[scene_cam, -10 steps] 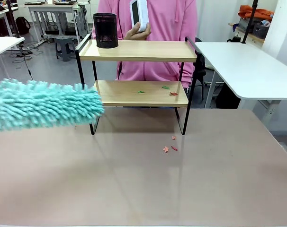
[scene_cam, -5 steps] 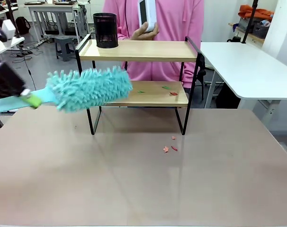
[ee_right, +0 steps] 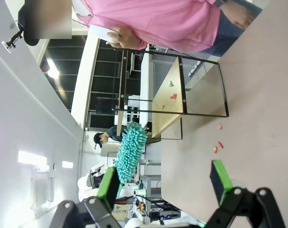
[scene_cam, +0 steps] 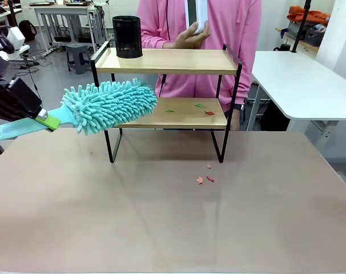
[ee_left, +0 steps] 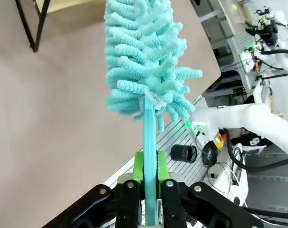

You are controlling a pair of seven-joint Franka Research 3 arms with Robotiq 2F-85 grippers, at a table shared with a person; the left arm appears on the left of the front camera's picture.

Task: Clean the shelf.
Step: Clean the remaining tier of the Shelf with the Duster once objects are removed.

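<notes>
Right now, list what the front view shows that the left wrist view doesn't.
Front view: a black cup on the shelf's top board, scraps on the table, a person's hand holding something white. Left wrist view: a white robot arm past the table edge. Both: the left gripper, jaws shut on the duster, plus shelf and table.

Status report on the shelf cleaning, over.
Left hand shut on duster, head at shelf's lower left. Right hand open, empty. Scraps on lower board, black mesh cup on top.
</notes>
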